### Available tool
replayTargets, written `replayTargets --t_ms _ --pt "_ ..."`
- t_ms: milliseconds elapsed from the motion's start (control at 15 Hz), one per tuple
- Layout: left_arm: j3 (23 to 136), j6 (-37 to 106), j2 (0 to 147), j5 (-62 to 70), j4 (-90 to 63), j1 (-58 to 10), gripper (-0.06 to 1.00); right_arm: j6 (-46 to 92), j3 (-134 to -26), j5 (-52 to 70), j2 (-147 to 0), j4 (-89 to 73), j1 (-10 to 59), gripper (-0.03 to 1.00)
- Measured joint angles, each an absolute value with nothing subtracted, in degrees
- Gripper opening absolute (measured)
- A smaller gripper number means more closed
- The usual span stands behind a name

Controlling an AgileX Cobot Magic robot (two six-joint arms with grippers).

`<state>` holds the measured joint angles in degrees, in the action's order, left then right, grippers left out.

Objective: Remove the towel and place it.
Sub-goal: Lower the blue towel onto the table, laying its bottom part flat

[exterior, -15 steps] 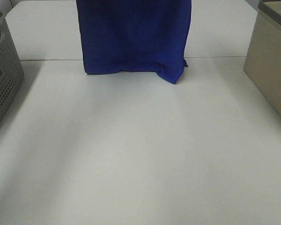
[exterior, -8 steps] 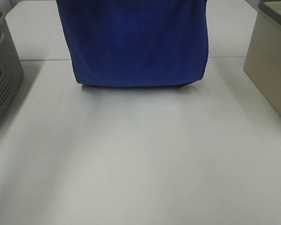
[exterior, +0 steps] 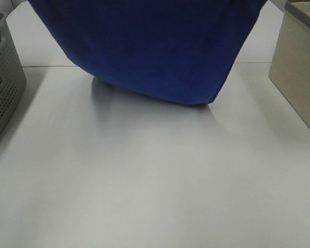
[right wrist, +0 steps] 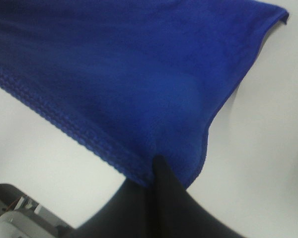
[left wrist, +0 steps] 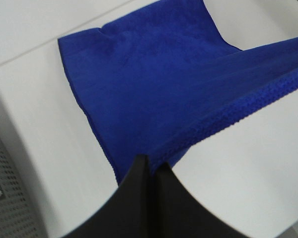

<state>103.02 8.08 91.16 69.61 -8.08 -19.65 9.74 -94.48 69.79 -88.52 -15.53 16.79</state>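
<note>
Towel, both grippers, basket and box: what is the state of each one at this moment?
Towel: spread wide, hanging from two corners over the table.
Left gripper: shut on one towel corner.
Right gripper: shut on the other towel corner.
Basket: upright on the left side, inside hidden.
Box: upright on the right side, inside hidden.
</note>
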Motion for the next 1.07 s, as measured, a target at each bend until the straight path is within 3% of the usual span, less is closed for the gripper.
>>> replayTargets --t_ms 400,1067 --pt "88.5 6.6 84.2 69.7 -15.5 -20.6 0.0 8.3 -78.5 69.8 -77.4 -18.3 16.8 0.02" --pt "72.2 2.9 80.1 70.1 -17.8 -30.9 0.0 6.8 -58.3 69.8 -64.7 -23.8 16.8 0.02"
